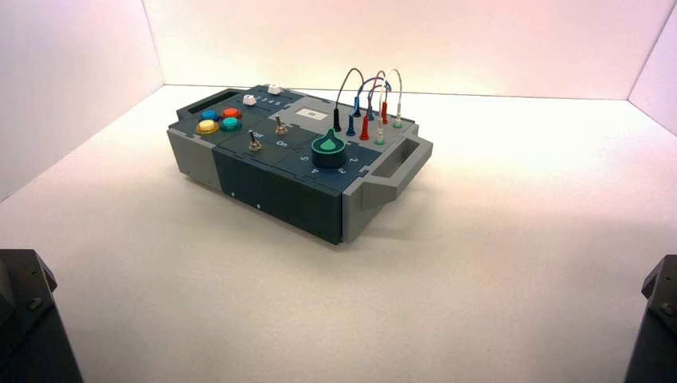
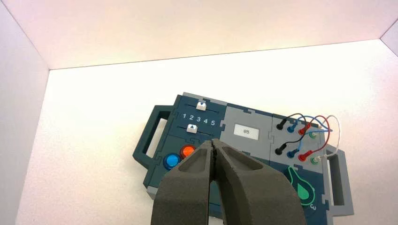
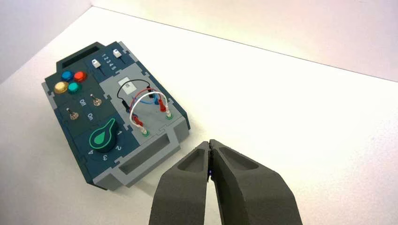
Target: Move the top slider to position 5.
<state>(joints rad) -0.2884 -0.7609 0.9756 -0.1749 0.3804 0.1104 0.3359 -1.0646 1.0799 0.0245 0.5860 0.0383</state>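
The top slider (image 2: pixel 201 106) is a small white knob on the dark blue panel at the box's far edge (image 1: pixel 275 88) (image 3: pixel 117 53). It stands about level with the printed 3 in the row of digits. Position 5 (image 2: pixel 213 123) ends that row, between this knob and its twin white knob (image 2: pixel 191 128). My left gripper (image 2: pixel 213 141) is shut on nothing, held back from the box on the side of the coloured buttons. Off the box's handle end, my right gripper (image 3: pixel 209 142) is also shut and empty, above the bare table.
The box (image 1: pixel 263 187) stands turned on the white table. It bears several coloured buttons (image 1: pixel 219 120), two metal toggle switches (image 1: pixel 279 125), a green dial (image 1: pixel 328 146) and plugged wires (image 1: pixel 371 100). White walls close the back and sides. Both arm bases (image 1: pixel 24 319) (image 1: pixel 659 319) sit at the near corners.
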